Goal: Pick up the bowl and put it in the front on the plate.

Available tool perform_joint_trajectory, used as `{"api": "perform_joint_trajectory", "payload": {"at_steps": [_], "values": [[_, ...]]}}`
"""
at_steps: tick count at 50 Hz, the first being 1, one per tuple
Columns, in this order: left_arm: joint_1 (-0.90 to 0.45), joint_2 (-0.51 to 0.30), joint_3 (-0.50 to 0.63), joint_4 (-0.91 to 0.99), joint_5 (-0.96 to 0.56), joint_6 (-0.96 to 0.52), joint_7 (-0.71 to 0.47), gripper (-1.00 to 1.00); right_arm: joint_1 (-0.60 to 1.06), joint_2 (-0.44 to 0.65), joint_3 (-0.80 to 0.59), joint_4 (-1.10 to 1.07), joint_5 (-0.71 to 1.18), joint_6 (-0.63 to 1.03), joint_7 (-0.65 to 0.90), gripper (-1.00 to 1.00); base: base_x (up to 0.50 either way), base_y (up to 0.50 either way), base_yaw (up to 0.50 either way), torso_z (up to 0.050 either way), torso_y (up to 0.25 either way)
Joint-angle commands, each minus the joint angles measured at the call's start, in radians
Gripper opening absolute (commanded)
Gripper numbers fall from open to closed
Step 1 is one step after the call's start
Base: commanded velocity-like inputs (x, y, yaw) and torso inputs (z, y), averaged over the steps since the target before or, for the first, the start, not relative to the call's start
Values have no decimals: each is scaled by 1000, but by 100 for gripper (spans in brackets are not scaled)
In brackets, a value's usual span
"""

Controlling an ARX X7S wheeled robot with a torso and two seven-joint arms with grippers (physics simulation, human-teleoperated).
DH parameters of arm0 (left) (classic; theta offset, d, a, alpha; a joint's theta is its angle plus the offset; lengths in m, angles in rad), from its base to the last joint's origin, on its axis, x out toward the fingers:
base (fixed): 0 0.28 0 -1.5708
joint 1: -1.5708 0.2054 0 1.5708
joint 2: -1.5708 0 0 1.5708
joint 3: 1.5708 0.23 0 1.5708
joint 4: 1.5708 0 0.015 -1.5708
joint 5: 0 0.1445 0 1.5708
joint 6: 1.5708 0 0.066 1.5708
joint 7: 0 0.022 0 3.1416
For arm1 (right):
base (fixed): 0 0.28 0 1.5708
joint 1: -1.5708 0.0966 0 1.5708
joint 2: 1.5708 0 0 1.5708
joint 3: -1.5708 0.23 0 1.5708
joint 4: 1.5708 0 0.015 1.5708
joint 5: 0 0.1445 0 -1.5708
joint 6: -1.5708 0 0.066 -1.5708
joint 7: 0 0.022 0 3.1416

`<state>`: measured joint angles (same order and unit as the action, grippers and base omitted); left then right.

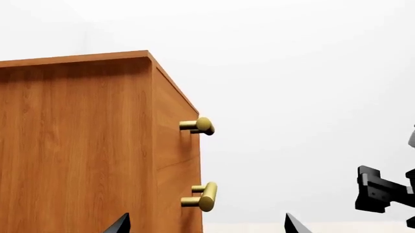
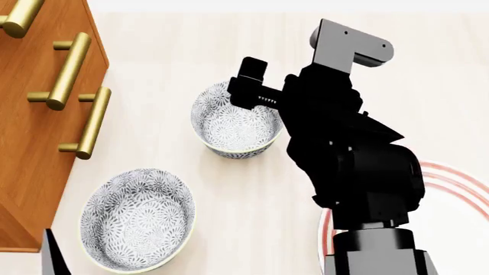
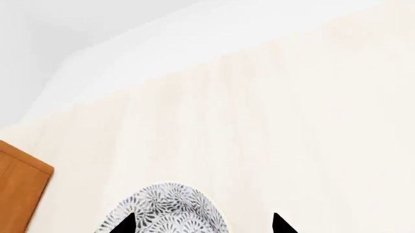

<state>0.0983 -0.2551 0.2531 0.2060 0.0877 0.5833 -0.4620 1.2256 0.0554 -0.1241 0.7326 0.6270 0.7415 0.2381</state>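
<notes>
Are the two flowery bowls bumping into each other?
Apart. In the head view, bare table shows plainly between the far bowl under the right arm and the near bowl by the wooden cabinet.

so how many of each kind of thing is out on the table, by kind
bowls: 2, far and near
plates: 1, red-ringed, partly hidden by the right arm
wooden cabinets: 1
total: 4
</notes>
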Motion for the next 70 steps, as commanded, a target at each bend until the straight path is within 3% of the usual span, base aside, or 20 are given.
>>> {"api": "perform_joint_trajectory", "payload": {"at_steps": [1,28,70], "values": [[2,3,-1,4,7,-2,8,100,-13,-12,10,5,24,3,-1,100,0,0,0,0,0],[-1,-8,14,1,5,-3,0,100,-44,-13,51,6,131,0,57,100,0,0,0,0,0],[-5,-22,31,-2,-4,-14,-13,100,-86,0,-11,22,174,-39,62,100,0,0,0,0,0]]}}
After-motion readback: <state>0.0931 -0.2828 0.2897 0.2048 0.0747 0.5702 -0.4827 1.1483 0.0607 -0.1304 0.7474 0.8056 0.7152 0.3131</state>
